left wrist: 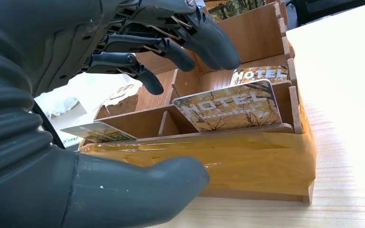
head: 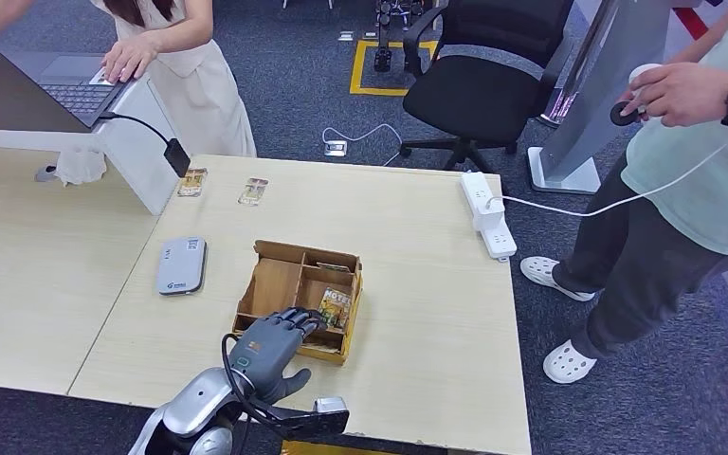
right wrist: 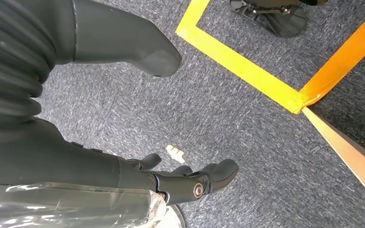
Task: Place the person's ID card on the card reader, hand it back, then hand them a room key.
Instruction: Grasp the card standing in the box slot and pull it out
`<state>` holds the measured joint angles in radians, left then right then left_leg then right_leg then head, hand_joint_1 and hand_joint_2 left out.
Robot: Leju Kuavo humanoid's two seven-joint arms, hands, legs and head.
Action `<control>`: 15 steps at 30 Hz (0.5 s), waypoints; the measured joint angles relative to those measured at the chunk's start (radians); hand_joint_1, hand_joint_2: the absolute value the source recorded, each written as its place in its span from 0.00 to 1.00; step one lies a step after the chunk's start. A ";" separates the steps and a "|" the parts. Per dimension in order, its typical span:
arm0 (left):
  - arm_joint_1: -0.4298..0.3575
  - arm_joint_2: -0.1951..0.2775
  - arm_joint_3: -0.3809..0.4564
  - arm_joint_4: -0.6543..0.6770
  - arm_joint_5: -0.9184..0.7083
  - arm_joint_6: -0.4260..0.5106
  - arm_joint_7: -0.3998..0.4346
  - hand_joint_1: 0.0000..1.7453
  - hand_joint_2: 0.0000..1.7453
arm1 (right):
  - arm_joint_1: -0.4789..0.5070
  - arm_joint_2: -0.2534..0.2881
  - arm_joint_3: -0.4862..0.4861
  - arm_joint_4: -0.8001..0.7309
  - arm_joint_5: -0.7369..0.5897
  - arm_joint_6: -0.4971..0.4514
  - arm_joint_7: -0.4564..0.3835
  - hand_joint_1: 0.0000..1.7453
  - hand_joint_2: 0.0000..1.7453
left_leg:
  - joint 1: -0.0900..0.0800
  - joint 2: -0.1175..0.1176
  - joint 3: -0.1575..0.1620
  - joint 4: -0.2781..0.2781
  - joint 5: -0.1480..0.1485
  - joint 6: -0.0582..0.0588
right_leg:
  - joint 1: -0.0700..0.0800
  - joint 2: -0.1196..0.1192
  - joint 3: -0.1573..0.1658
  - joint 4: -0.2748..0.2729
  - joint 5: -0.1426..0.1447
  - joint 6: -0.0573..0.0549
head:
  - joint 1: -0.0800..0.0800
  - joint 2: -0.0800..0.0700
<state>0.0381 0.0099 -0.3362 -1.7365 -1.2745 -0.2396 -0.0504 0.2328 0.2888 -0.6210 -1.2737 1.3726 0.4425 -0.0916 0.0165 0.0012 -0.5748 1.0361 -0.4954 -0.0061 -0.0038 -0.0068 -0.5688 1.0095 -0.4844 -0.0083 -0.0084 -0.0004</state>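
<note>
Counts, head view: one wooden box with compartments on the table; one grey card reader to the left of the box, apart from it; two small cards lying flat near the table's far edge, side by side but not touching. One power strip at the right edge. One laptop on a raised white stand at far left. Two people: one behind the laptop with a hand on its keyboard, one standing at right holding a small object.

Keys: in the left wrist view, two cards printed "HOTEL" are readable in the box: key A leaning upright in a near compartment, key B in the compartment behind it. A third card sticks out of another compartment; its print is unreadable.

Left arm: comes in from below, forearm over the near table edge. Left hand is over the box's near side, palm down. Fingers are extended and apart, hovering above the compartments; the thumb lies outside the box's taped front wall. It holds nothing; whether the thumb touches the wall, I cannot tell.

Right arm: hangs down. Right hand is over grey carpet, fingers loosely apart from the thumb, empty.
</note>
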 joint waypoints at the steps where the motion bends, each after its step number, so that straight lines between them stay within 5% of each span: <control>1: 0.000 0.000 0.000 0.000 0.000 0.000 0.000 0.33 1.00 | 0.000 0.000 0.000 0.000 0.000 0.000 0.000 0.00 1.00 | 0.000 0.000 0.000 0.000 0.000 0.000 | 0.000 0.000 0.000 0.000 0.000 0.000 | 0.000 0.000; 2: 0.000 0.000 0.000 0.000 0.000 0.000 0.000 0.38 1.00 | 0.000 0.000 0.000 0.000 0.000 0.000 0.000 0.00 1.00 | 0.000 0.000 0.000 0.000 0.000 0.000 | 0.000 0.000 0.000 0.000 0.000 0.000 | 0.000 0.000; 6: 0.000 0.000 0.000 0.000 0.003 0.000 0.001 0.92 1.00 | 0.000 0.000 0.000 0.000 0.000 0.000 0.000 0.00 1.00 | 0.000 0.000 0.000 0.000 0.000 0.000 | 0.000 0.000 0.000 0.000 0.000 0.000 | 0.000 0.000; 9: 0.000 -0.001 0.000 0.000 0.010 0.000 0.002 1.00 1.00 | 0.000 0.000 0.000 0.000 0.000 -0.001 -0.002 0.00 1.00 | 0.000 0.000 0.000 0.000 0.000 0.000 | 0.000 0.000 0.000 0.000 0.000 0.000 | 0.000 0.000; 15: -0.001 -0.002 0.000 0.000 0.023 0.000 0.002 0.99 1.00 | 0.000 0.000 -0.001 0.000 0.000 -0.003 -0.007 0.00 1.00 | 0.000 0.000 0.000 0.000 0.000 0.000 | 0.000 0.000 0.001 0.000 0.000 0.000 | 0.000 0.000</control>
<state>0.0369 0.0082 -0.3361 -1.7365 -1.2516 -0.2396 -0.0488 0.2328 0.2888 -0.6225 -1.2737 1.3725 0.4394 -0.0981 0.0165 0.0012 -0.5745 1.0361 -0.4954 -0.0062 -0.0038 -0.0068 -0.5681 1.0095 -0.4844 -0.0083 -0.0084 -0.0004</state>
